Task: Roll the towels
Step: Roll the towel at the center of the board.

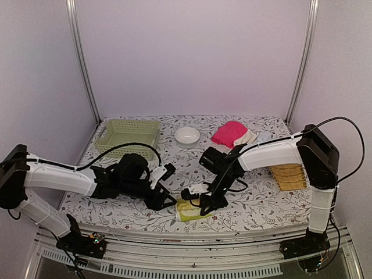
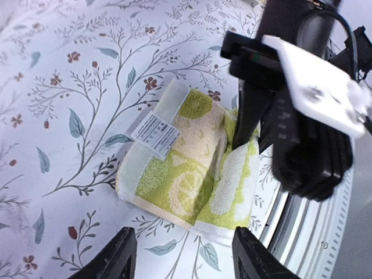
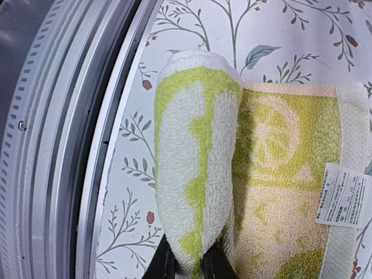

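1. The small yellow-green towel (image 1: 189, 209) lies at the near edge of the table (image 1: 256, 203), just beside the metal rail (image 3: 87, 145). We think it sits there so both arms can reach it.
2. One side of it is curled up into a fat roll (image 3: 195, 157). The other side lies flat, with its white label (image 2: 156, 135) facing up.
3. The right gripper (image 3: 189, 266) squeezes the end of the roll between its two fingers. We think it holds on so the roll does not flop open and can be turned over more.
4. The left gripper (image 2: 183, 256) has its fingers spread wide, and nothing is in them. It hangs just over the flat end, maybe ready to press it down so it does not slide.
5. The pink towel (image 1: 229, 132) and the cream-white towel (image 1: 249, 137) lie at the far side, well apart from the arms. They look unrolled, so we guess most of the job is left.
6. The roll is very near the edge, so a hard push could tip it off.
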`<control>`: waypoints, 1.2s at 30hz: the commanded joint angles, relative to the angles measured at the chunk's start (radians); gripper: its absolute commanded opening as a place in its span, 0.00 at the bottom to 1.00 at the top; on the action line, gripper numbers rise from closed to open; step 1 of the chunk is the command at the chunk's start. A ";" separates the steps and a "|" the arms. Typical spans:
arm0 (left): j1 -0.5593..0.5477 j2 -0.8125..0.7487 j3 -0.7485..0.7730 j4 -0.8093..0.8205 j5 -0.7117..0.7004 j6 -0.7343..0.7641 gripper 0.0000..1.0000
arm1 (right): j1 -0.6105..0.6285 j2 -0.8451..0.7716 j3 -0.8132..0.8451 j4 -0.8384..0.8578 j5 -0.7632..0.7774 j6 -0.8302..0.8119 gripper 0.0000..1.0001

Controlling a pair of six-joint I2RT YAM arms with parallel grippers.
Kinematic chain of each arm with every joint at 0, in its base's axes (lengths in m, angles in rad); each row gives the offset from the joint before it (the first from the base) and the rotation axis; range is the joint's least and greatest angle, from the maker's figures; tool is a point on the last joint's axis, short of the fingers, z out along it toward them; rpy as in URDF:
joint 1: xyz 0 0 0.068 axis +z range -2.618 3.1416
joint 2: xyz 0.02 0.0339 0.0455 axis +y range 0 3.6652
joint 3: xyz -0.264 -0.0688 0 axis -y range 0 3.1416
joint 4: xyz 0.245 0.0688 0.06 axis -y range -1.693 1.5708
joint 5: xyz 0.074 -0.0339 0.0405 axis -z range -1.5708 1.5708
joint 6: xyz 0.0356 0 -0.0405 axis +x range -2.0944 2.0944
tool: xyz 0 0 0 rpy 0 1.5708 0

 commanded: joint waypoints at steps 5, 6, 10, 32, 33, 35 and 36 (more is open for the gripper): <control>-0.332 -0.129 -0.173 0.253 -0.565 0.222 0.56 | -0.099 0.257 0.175 -0.283 -0.250 0.039 0.05; -0.349 -0.120 -0.176 0.272 -0.583 0.252 0.56 | -0.113 0.282 0.192 -0.299 -0.267 0.036 0.05; -0.375 -0.033 -0.112 0.307 -0.569 0.398 0.56 | -0.141 0.337 0.233 -0.332 -0.314 0.015 0.06; -0.370 0.304 0.110 0.105 -0.499 0.548 0.48 | -0.147 0.342 0.240 -0.319 -0.318 0.033 0.10; -0.372 0.317 0.112 0.103 -0.508 0.552 0.47 | -0.146 0.342 0.241 -0.319 -0.317 0.033 0.10; -0.376 0.343 0.120 0.104 -0.548 0.564 0.46 | -0.147 0.341 0.241 -0.320 -0.321 0.035 0.11; -0.379 0.356 0.126 0.103 -0.569 0.570 0.45 | -0.147 0.339 0.241 -0.320 -0.323 0.034 0.12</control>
